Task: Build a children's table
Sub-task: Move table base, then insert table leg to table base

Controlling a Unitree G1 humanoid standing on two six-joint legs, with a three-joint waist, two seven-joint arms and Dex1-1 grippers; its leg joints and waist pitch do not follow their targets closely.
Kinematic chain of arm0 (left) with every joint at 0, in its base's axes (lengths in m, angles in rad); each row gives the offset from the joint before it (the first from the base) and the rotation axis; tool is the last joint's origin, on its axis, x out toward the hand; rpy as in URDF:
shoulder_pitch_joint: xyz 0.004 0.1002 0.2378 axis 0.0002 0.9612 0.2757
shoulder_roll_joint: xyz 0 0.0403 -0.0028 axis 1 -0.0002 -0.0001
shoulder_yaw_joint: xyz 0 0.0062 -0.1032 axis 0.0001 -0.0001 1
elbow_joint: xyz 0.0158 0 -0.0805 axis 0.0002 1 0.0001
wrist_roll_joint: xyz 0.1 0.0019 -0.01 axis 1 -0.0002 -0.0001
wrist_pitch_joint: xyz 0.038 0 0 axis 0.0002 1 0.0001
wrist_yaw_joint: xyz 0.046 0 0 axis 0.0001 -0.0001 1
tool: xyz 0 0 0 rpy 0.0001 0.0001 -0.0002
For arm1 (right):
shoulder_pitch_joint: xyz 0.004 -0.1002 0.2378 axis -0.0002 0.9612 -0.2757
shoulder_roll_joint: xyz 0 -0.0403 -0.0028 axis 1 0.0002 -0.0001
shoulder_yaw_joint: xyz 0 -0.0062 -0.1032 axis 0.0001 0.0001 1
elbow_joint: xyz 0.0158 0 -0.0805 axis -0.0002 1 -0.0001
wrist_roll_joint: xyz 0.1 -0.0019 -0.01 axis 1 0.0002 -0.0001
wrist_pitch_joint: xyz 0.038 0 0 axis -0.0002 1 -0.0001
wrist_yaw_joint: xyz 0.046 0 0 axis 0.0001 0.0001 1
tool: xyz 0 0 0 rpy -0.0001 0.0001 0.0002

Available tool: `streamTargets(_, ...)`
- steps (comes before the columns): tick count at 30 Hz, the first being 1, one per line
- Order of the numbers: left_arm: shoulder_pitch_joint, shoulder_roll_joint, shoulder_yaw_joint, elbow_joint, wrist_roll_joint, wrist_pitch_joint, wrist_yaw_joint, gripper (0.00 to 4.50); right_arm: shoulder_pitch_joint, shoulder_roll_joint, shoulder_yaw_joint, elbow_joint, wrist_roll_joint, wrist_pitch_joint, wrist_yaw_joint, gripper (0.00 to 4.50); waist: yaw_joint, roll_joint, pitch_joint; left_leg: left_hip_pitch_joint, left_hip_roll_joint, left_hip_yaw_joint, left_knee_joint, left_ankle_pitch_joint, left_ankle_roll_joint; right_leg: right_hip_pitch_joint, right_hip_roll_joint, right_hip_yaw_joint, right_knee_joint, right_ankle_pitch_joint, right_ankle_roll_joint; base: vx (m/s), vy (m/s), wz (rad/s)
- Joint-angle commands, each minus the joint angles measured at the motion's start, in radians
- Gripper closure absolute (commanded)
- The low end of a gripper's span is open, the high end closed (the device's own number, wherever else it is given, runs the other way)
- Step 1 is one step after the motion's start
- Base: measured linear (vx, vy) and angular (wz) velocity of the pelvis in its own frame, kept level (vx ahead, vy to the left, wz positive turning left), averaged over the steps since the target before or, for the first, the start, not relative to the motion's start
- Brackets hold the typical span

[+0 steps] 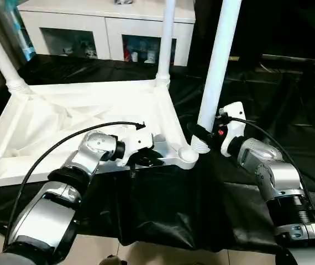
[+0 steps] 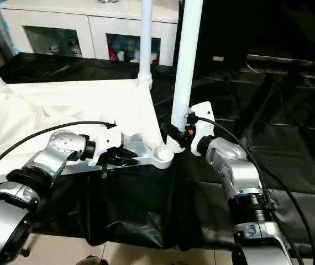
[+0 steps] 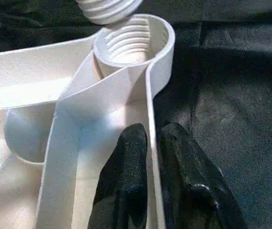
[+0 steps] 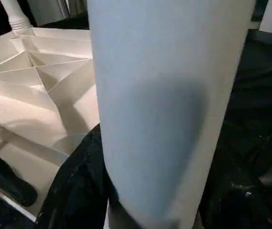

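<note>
Item: children's table point(image 1: 63, 118), upside down on the black-draped work table point(image 1: 163, 210), ribbed underside up, two legs standing at its far corners. My left gripper point(image 3: 150, 157) pinches its near rim wall. My right gripper point(image 1: 201, 135) clasps a white leg point(image 1: 218, 61), threaded end above the near corner socket point(image 3: 131, 40).

We see the children's table point(image 1: 80, 118) lying upside down on the work table point(image 1: 290, 110), two legs point(image 1: 166, 41) standing in its far corners. At its near right corner socket point(image 1: 188, 154), a third leg point(image 1: 218, 61) stands (threaded end just above it). A cabinet point(image 1: 108, 25) stands behind.
</note>
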Motion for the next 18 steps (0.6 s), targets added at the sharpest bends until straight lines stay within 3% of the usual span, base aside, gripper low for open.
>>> streamTargets(1, 0.005, 0.021, -0.018, 0.029, 0.033, 0.017, -0.003, 4.11, -0.018, -0.009, 0.009, -0.009, -0.004, -0.004, 0.016, 2.57, 0.002, -0.011, -0.067, 0.025, 0.019, -0.014, -0.081, -0.350, -0.021, 0.035, -0.048, 0.028, -0.086, -0.362, -0.182, 0.000, 0.000, 0.00)
streamTargets(7, 0.002, 0.023, -0.016, 0.028, 0.028, 0.028, -0.010, 4.48, -0.025, -0.012, 0.021, -0.013, -0.002, 0.002, 0.043, 2.57, 0.004, -0.011, -0.066, 0.025, 0.018, -0.013, -0.080, -0.341, -0.016, 0.037, -0.048, 0.028, -0.083, -0.343, -0.195, 0.000, 0.000, 0.00)
streamTargets(18, 0.014, 0.015, -0.015, 0.006, 0.015, 0.036, -0.022, 4.50, -0.032, 0.017, 0.075, -0.003, -0.007, 0.028, 0.089, 2.57, 0.005, -0.010, -0.066, 0.025, 0.020, -0.014, -0.082, -0.344, -0.020, 0.036, -0.049, 0.028, -0.081, -0.334, -0.203, 0.000, 0.000, 0.00)
